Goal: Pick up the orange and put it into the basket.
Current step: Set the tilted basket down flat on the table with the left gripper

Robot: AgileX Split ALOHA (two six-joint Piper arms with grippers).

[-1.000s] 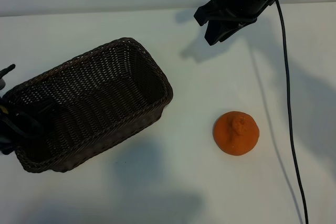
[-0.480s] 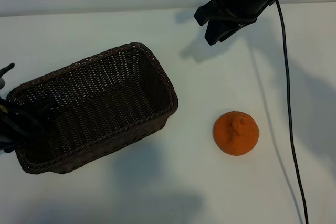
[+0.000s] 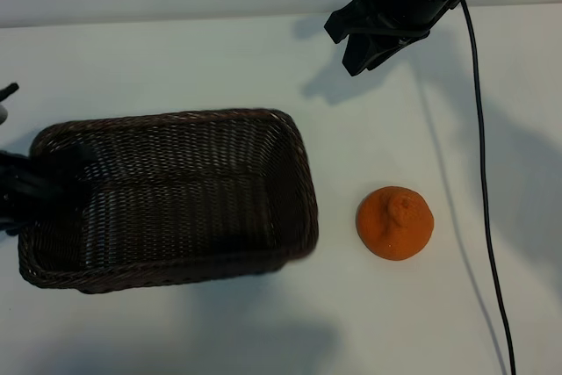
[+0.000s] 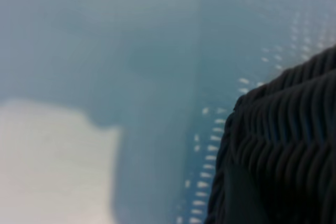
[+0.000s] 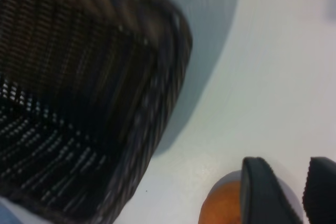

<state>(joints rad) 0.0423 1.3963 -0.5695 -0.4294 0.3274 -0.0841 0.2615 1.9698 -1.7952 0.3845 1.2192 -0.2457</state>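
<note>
The orange rests on the white table right of centre, its knob up; the right wrist view catches its edge. The dark brown wicker basket lies lengthwise across the left half of the table, its right end a short gap from the orange. At the basket's left end my left gripper is shut on the wall, one finger showing dark through the weave. The left wrist view shows that weave close up at lower right, the rest blurred table. My right gripper hangs open and empty over the far table, well behind the orange.
A black cable runs from the right arm down the table just right of the orange. The table's back edge meets a pale wall. Bare white tabletop lies in front of the basket and the orange.
The basket has swung round in the left gripper's hold: its right end has come forward and toward the orange. The orange and right arm have not moved.
</note>
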